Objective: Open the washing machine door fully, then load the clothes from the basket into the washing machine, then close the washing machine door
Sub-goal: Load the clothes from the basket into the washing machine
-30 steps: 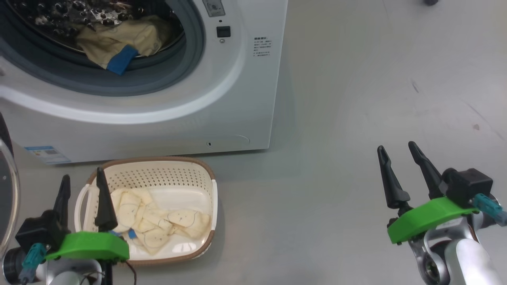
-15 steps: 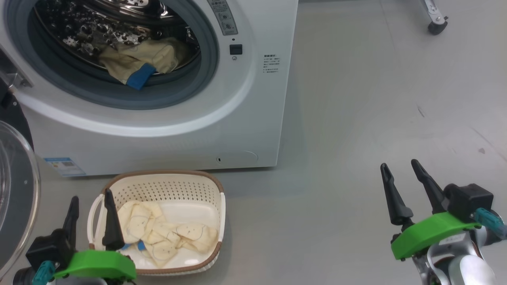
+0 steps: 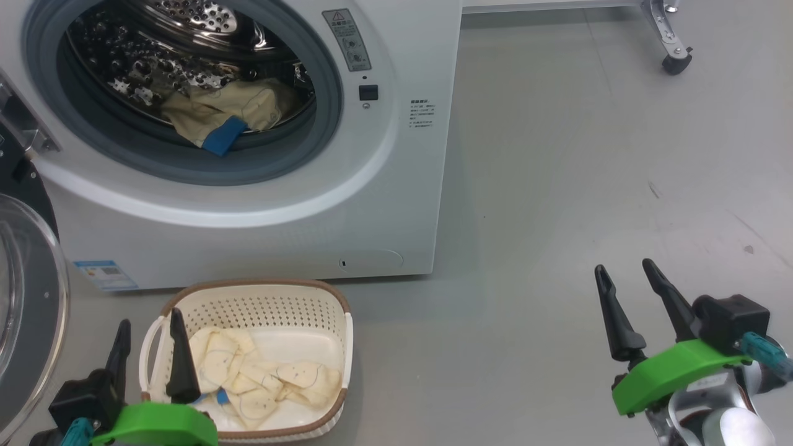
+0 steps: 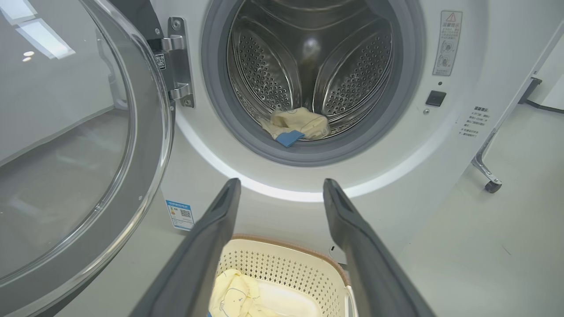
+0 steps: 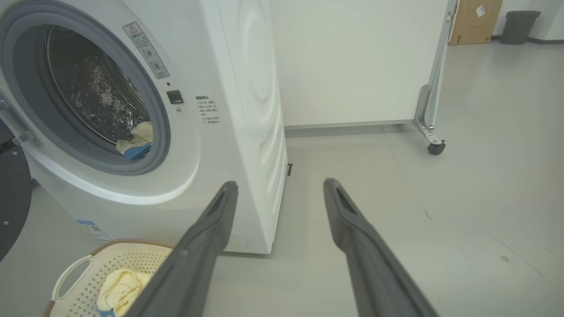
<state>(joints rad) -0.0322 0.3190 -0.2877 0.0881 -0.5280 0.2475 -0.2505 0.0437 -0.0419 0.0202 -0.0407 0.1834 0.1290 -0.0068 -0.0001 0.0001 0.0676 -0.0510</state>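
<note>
1. Washing machine door [image 3: 28,310], 9 o'clock: swung open (step one looks done).
2. Left end effector [image 3: 151,317], spread wide and empty, by the basket [image 3: 254,286] at 7 o'clock; clothes [image 3: 266,378] inside await loading.
3. One garment [image 3: 217,114] already inside the washing machine [image 3: 279,210], 11 o'clock.
4. Right end effector [image 3: 622,265], 4 o'clock: wide open, empty.

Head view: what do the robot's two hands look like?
The left gripper and right gripper match: two long, tapering black jaws on a bright green mount, with a black block and a teal plug beside it. The right wrist is silver-white.
</note>
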